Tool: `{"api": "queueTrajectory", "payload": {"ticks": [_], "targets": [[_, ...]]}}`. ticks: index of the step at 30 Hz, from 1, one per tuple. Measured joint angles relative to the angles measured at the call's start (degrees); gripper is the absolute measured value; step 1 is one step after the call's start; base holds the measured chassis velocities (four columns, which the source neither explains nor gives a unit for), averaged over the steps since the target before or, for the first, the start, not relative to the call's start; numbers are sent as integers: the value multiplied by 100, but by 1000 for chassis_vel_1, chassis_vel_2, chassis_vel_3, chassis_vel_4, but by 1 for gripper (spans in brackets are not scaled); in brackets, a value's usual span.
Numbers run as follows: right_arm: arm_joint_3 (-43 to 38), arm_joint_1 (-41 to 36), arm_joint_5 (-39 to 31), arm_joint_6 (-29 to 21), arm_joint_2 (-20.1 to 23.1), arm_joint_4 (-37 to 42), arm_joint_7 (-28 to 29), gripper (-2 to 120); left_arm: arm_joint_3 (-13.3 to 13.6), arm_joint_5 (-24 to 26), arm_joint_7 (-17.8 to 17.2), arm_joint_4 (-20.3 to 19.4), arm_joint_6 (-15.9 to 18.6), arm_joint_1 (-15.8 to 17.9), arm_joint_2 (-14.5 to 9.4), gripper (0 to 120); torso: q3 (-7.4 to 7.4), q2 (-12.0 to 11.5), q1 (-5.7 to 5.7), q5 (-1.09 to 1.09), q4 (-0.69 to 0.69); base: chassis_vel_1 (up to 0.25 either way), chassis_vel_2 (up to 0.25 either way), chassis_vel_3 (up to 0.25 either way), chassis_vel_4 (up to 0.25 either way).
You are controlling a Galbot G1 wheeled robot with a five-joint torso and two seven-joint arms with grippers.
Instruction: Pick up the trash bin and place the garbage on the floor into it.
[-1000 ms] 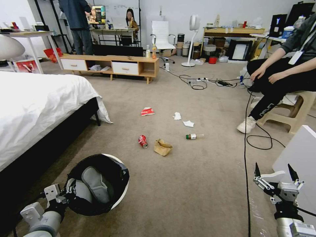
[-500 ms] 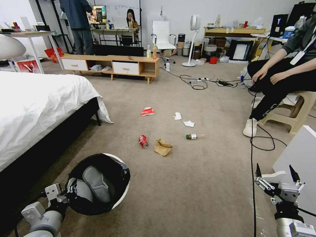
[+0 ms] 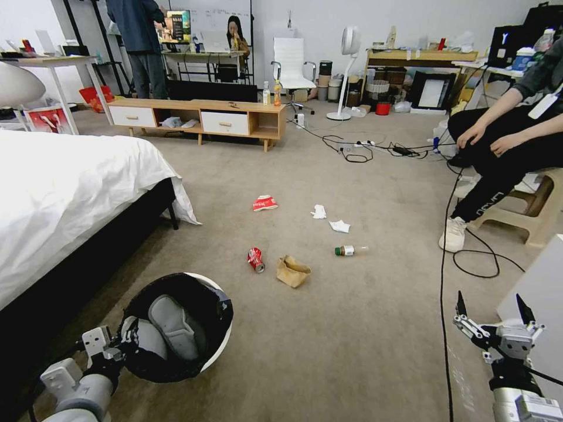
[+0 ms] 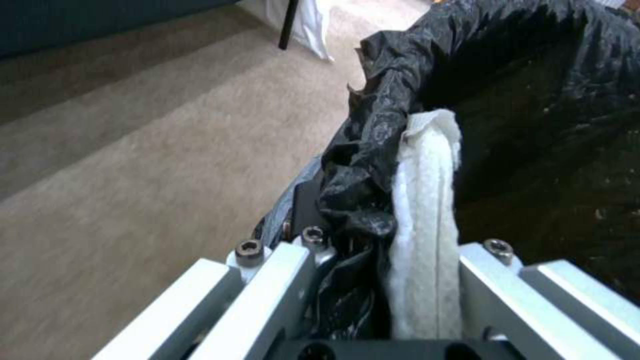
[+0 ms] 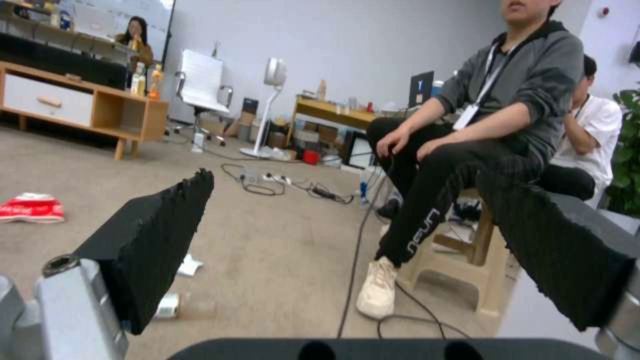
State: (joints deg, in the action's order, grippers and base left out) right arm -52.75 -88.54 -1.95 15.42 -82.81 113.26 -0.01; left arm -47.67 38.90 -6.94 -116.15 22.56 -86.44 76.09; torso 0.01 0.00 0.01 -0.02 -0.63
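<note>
The trash bin, white with a black bag over its rim, hangs tilted at the lower left of the head view, mouth facing up. My left gripper is shut on its near rim. In the left wrist view the gripper pinches the folded black bag. The garbage lies ahead on the floor: a crushed red can, a brown paper bag, a red-white wrapper, two tissue wads and a small bottle. My right gripper is open, low at the right.
A bed with white bedding runs along the left. A seated person on a stool is at the right, with black cables trailing over the carpet. A low wooden cabinet stands at the back. A white box edge is beside my right gripper.
The whole head view has shifted a little, so the camera moved; the litter sits slightly lower in the picture. Both grippers keep their poses and the bin stays held.
</note>
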Motion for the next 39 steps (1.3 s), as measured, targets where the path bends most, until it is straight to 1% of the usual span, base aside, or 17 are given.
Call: {"api": "queueTrajectory", "payload": {"ticks": [4, 5, 8, 9, 12, 16, 18, 19, 21, 23, 36, 38, 39], "targets": [[-2, 2, -1, 7, -2, -7, -8, 100, 4, -3, -1, 0, 6, 7, 1, 6, 0, 0, 0, 4, 0, -213, 190, 215, -202], [-2, 6, -1, 9, -2, -8, -8, 100, 4, -3, -3, 0, 6, 10, 1, 6, 0, 0, -1, -1, -1, -200, 196, 182, -173], [-2, 15, -1, 10, -4, -12, -10, 100, 2, -4, -6, -2, 11, 9, 1, 6, 0, 0, 0, 3, 2, -168, 182, 167, -173], [-2, 16, -1, 12, -4, -13, -9, 100, 0, -5, -7, -4, 11, 9, 2, 6, -1, 0, 0, 0, 1, -143, 162, 167, -160], [-2, 16, -1, 41, -2, -22, -26, 100, 2, -4, -7, -6, 12, 4, 13, 6, 0, 0, 0, 3, 0, -157, 161, 161, -160], [-3, 14, -1, 55, -2, -22, -57, 100, 3, -3, -7, -10, 12, 1, 17, 6, 0, 0, 0, 1, -1, -170, 160, 158, -156], [-3, 14, -1, 55, -1, -22, -63, 100, 4, -2, -7, -12, 12, 1, 17, 6, 0, 0, 0, 1, -1, -154, 166, 137, -149], [-3, 14, -1, 55, -2, -22, -72, 100, 2, -4, -9, -20, 12, 0, 17, 6, 0, 0, 0, 2, 2, -116, 153, 135, -128], [-3, 15, -1, 55, -2, -20, -81, 100, 3, -4, -9, -27, 12, -3, 17, 6, 0, 0, 0, 2, 2, -115, 144, 135, -124], [-3, 15, -1, 55, -4, -18, -84, 100, 2, -3, -9, -29, 12, -4, 17, 6, 0, 0, 0, 1, -1, -119, 81, 113, -112], [1, 36, 7, 52, -7, -29, -84, 100, 10, 0, -18, -30, 15, -10, 19, 6, 0, 0, 0, 2, 1, -123, 119, 114, -118], [1, 36, 9, 52, -7, -29, -85, 100, 11, -1, -20, -30, 16, -12, 19, 6, 0, -1, 0, 0, 1, -138, 127, 130, -139], [1, 35, 10, 52, -7, -30, -87, 100, 13, -3, -20, -30, 16, -15, 21, 6, -1, 0, 0, 2, -1, -148, 120, 110, -127]]}}
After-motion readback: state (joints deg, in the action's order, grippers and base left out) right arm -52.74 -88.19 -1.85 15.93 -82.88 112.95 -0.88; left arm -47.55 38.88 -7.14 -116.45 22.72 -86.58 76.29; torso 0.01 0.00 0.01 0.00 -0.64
